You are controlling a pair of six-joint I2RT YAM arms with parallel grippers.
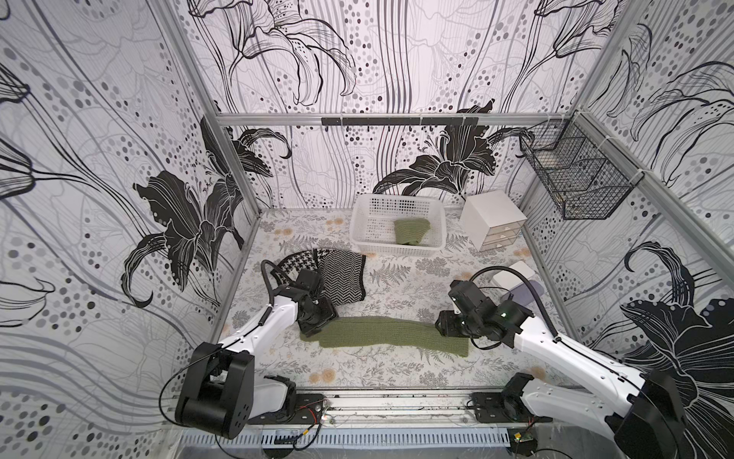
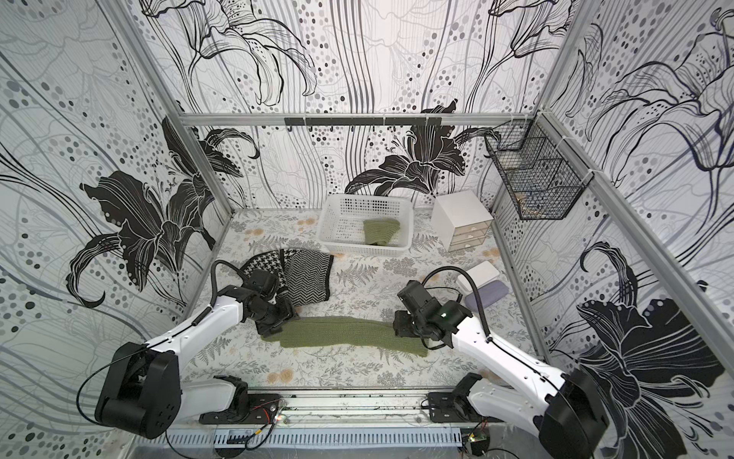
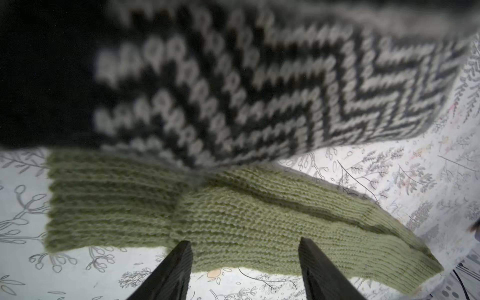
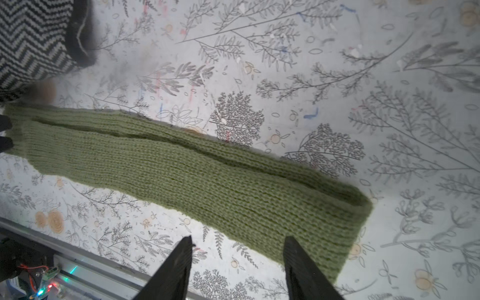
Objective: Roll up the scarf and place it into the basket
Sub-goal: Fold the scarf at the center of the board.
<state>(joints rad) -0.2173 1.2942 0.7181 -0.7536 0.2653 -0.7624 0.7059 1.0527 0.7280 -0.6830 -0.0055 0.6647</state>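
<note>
Green knit bundle [image 1: 411, 231] in white basket [image 1: 381, 210], green scarf [image 1: 381, 336] flat outside; both jaws apart

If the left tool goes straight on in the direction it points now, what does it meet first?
Most likely the green scarf: its end lies directly ahead of the open left tool. The black-and-white scarf lies beyond; depth is unclear.

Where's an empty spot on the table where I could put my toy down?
Bare table lies between the long green scarf and the front rail, and in the middle, bordered by that scarf, the black-and-white scarves and the white basket. The right side is crowded: drawer box, small white box and the right arm.
</note>
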